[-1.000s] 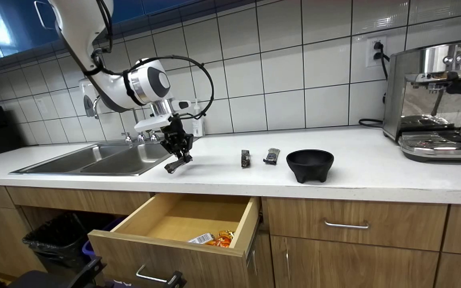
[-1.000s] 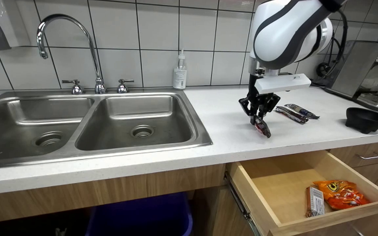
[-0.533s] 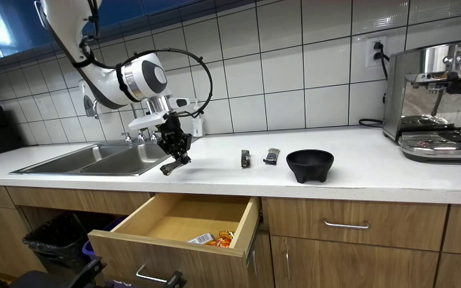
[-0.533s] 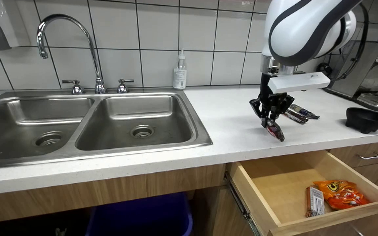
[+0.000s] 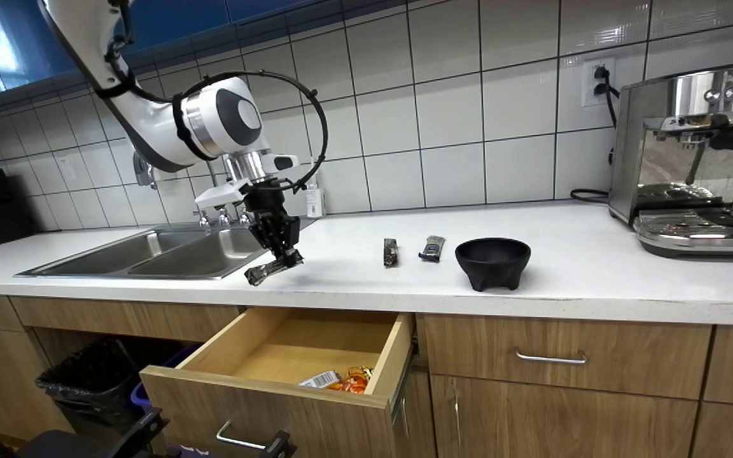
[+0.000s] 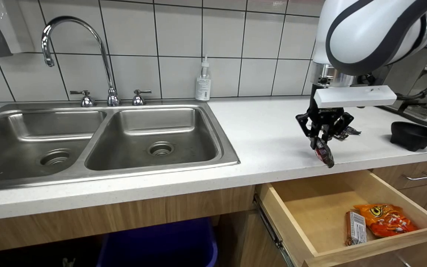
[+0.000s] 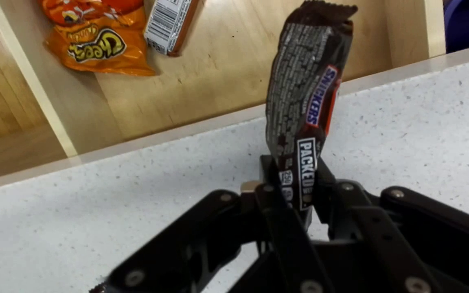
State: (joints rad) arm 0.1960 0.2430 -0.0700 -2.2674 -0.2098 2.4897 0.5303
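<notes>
I'm judging the pick-up done: a candy bar is hanging above the table near its front edge, the gripper pinching it near one end, jaws almost closed. The next move is probably calling for a steady pinch. It's looking dark brown, crinkled, slanting toward the open drawer.

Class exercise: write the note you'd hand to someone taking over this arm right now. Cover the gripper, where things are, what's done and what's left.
Gripper: shut on the Snickers, holding it up over the counter; in the wrist view the bar's free end overlaps the drawer.
Things: drawer open, with an orange bag and a barcoded bar inside. Two wrapped bars lie on the counter near the bowl.
Done: Snickers gripped and lifted.
Left: Snickers not yet released; the two counter bars are ungripped.
</notes>
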